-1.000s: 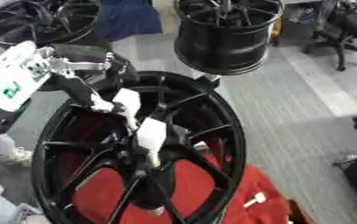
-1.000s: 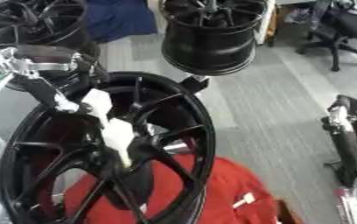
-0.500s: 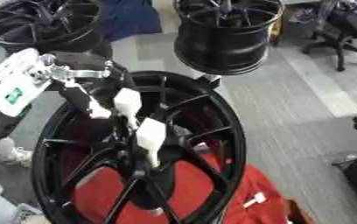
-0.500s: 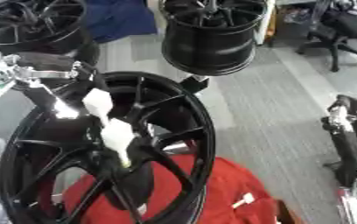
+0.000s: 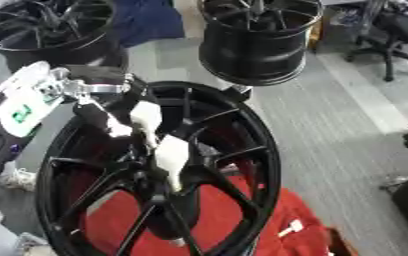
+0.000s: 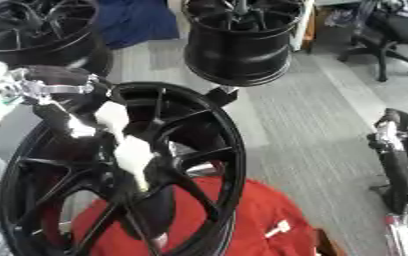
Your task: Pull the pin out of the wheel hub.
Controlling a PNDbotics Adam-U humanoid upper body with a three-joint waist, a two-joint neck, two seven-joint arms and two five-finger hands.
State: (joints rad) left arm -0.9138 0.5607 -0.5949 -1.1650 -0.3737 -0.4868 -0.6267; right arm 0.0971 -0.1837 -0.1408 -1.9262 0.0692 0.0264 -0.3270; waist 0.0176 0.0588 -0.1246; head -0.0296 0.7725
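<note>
Close below the camera, a large black wheel hub (image 5: 164, 170) fills the lower left of both views, its spokes running in to a centre low in the picture. It lies over a red cloth (image 5: 242, 220) that shows through the gaps between the spokes and spreads out to the lower right.

From the left edge the robot's left arm comes in, white and silver at the wrist, and its left robot hand (image 5: 111, 117) reaches down over the upper spokes. Its dark fingers are curled and point down toward the hub's centre. Just beside and below them sit white, blocky shapes (image 5: 168, 150). I cannot tell whether these are the pin, part of the hand, or whether the fingers pinch them, because the area is blurred. The pin itself cannot be made out apart from those white shapes near the centre of the wheel.

At the right edge of the right eye view, the right robot hand (image 6: 398, 165) hangs low beside the wheel, well apart from it, black with silver parts; how its fingers stand I cannot tell.

Beyond the hub, a second black wheel (image 5: 258, 40) stands on the grey floor (image 5: 330, 115), with another wheel (image 5: 46, 30) at the upper left and an office chair (image 5: 400, 35) at the upper right.
</note>
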